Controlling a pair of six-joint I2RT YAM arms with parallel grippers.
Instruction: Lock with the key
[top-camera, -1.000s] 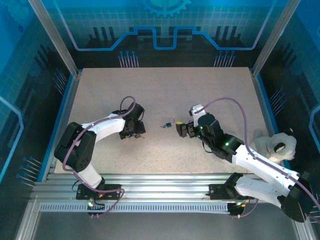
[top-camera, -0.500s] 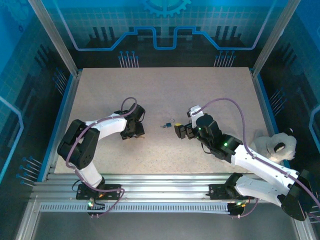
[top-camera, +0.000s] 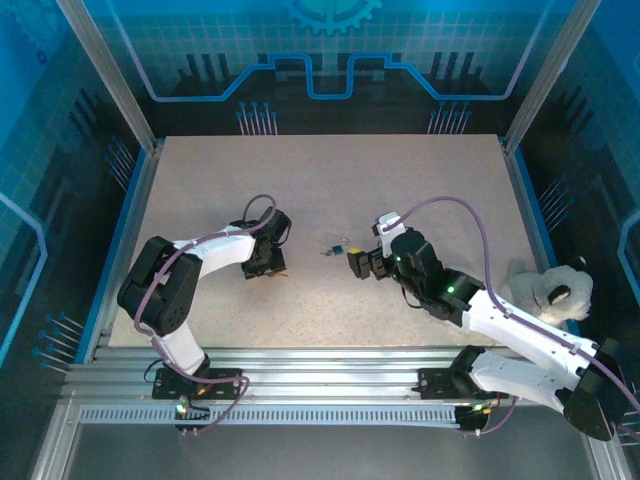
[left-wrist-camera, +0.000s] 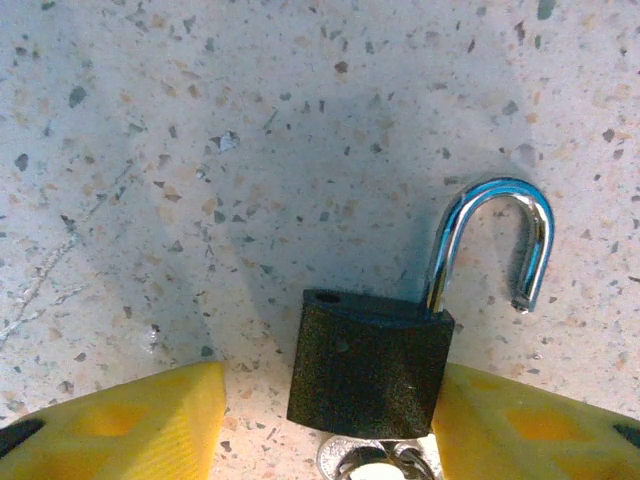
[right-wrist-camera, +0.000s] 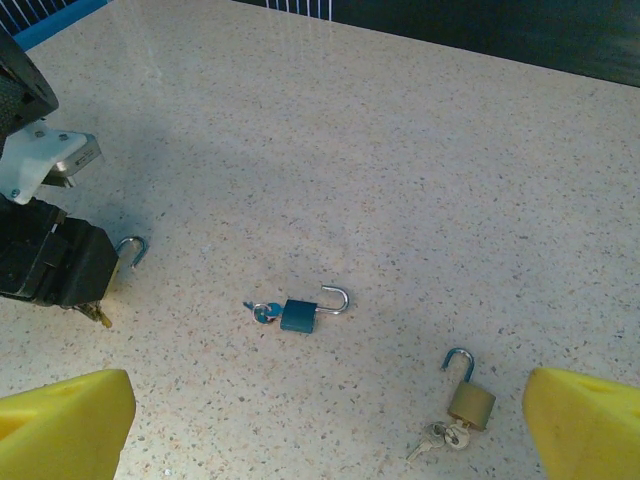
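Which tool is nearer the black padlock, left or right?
Left. The left tool straddles the black padlock, a yellow finger on each side of its body. The right tool stands open across the table, beyond the blue padlock.

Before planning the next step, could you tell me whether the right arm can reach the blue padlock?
Probably yes: the blue padlock lies on the bare table just ahead of the open right gripper, with nothing between them.

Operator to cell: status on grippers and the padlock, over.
Left gripper open, straddling black padlock, not clamped. Shackle open, keys at its base. Right gripper wide open, blue padlock and brass padlock ahead. Nothing blocking.
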